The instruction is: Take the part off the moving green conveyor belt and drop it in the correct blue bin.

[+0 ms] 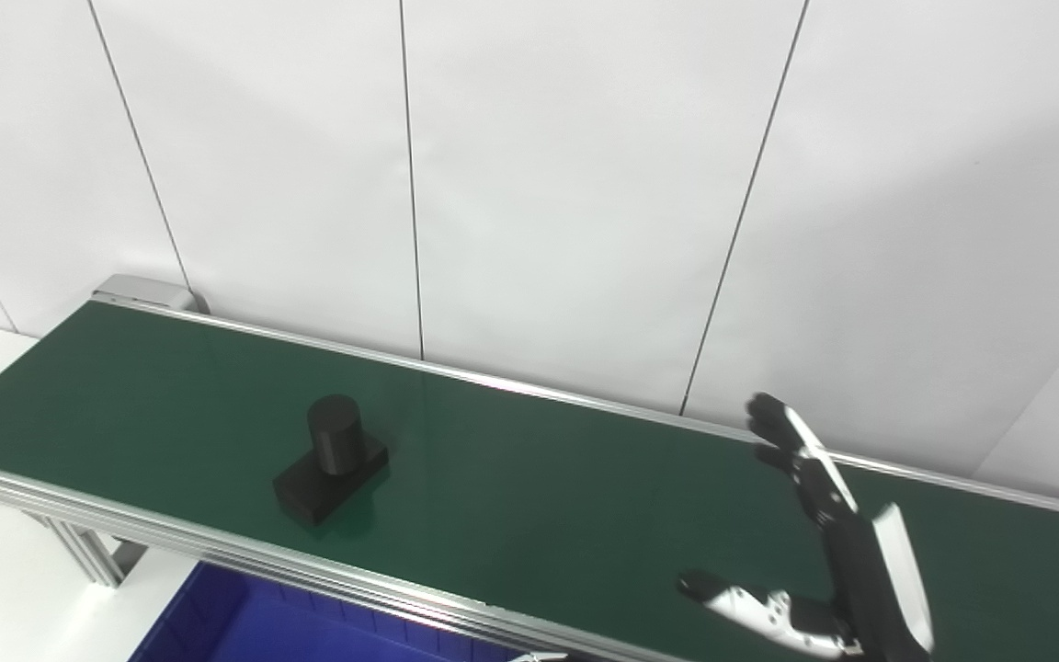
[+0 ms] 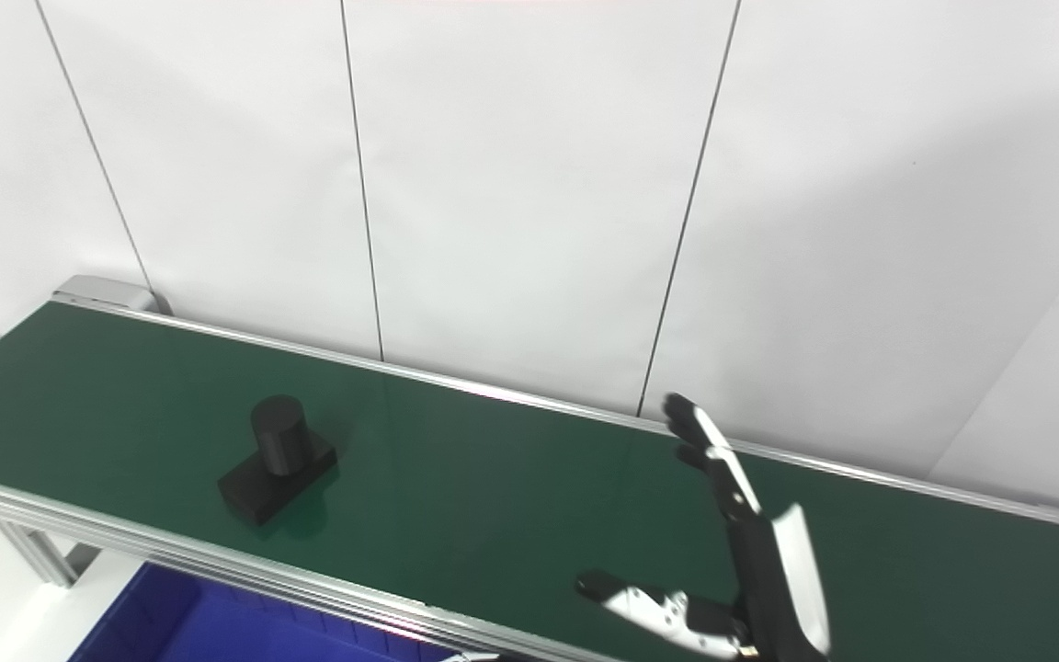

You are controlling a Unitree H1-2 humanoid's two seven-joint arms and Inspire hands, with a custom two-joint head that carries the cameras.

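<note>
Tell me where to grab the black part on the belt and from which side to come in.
Grip the black part by its upright cylinder, which stands above the flat rectangular base and likely gives the fingers round sides to wrap. Come from the right, over the green belt, since the right hand is open there, thumb and fingers apart. The base looks too low to pinch easily.

The conveyor belt [image 1: 529, 478] runs from the far left to the near right, with the wall [image 1: 585, 184] right behind it. The part [image 1: 331, 460] sits on the belt toward its left end, nearer the front rail than the back. The right hand [image 1: 828, 552] hangs over the belt's right stretch, well apart from the part. A bin [image 1: 244, 616] lies below the front rail, under the part's side.
</note>
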